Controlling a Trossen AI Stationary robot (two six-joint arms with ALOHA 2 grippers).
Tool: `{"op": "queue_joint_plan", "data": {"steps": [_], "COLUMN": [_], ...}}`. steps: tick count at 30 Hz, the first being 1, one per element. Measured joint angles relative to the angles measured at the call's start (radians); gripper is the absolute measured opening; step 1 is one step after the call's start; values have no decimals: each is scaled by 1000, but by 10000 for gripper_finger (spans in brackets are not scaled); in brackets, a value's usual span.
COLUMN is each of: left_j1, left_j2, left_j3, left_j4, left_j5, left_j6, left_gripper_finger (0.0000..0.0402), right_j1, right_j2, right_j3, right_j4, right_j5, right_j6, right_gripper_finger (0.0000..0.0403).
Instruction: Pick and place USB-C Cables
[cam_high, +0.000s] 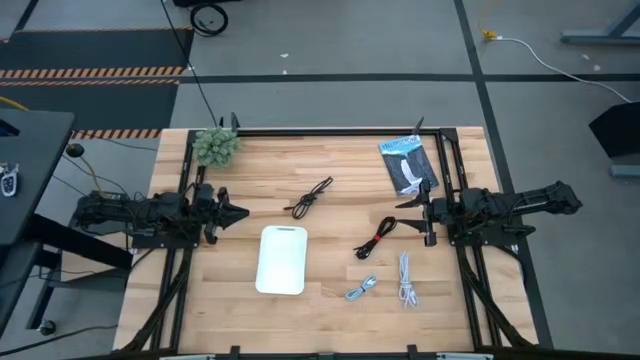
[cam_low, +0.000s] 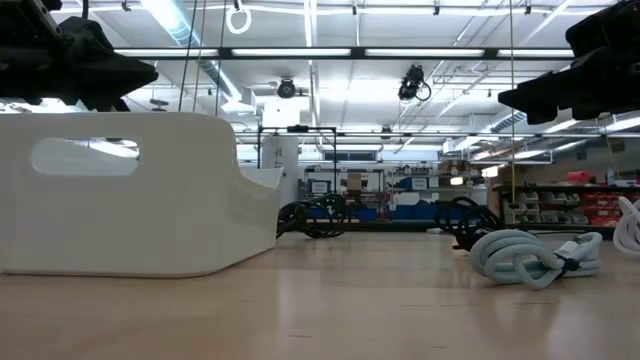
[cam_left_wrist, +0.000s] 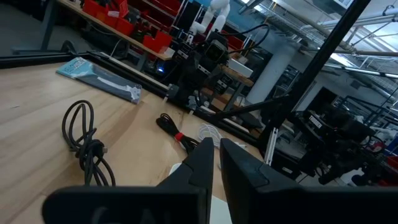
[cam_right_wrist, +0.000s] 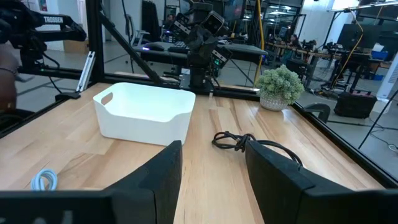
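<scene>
Four coiled cables lie flat on the wooden table. The black-brown cable (cam_high: 309, 198) is left of centre, toward the far side. The red-and-black one (cam_high: 376, 239) is in the middle. The silver-grey one (cam_high: 362, 289) and the white one (cam_high: 406, 279) lie near the near edge. My left gripper (cam_high: 243, 212) hovers shut, left of the black-brown cable (cam_left_wrist: 84, 140). My right gripper (cam_high: 400, 216) hovers open, just right of the red-and-black cable and above table level. Its wrist view looks across at the black-brown cable (cam_right_wrist: 239, 142).
A white bin (cam_high: 282, 259) stands near the table's middle, left of the silver-grey cable (cam_low: 530, 255). A blue-black flat packet (cam_high: 408, 165) lies at the far right. A small green plant (cam_high: 216, 146) sits at the far left corner. Black frame rails run along the table's sides.
</scene>
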Motion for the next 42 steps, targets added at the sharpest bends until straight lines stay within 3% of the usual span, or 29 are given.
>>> {"op": "queue_joint_plan", "data": {"steps": [10,13,18,22,27,29,33,36,42], "left_j1": [0,0,0,0,0,0,0,0,0], "left_j2": [0,0,0,0,0,0,0,0,0], "left_j3": [0,0,0,0,0,0,0,0,0], "left_j4": [0,0,0,0,0,0,0,0,0], "left_j5": [0,0,0,0,0,0,0,0,0], "left_j6": [0,0,0,0,0,0,0,0,0], "left_gripper_finger": [36,36,36,36,36,36,36,36,36], "right_j1": [-1,-10,-32,-57,-107,-137,-200,-248,-327], "right_j2": [0,0,0,0,15,39,116,187,335], "right_j3": [0,0,0,0,0,0,0,0,0], "right_j4": [20,137,412,537,460,385,334,411,512], "right_j5": [32,165,188,263,599,659,541,424,310], "right_j6": [-25,-200,-318,-80,306,400,451,446,473], "right_gripper_finger": [183,183,183,183,183,183,183,183,183]}}
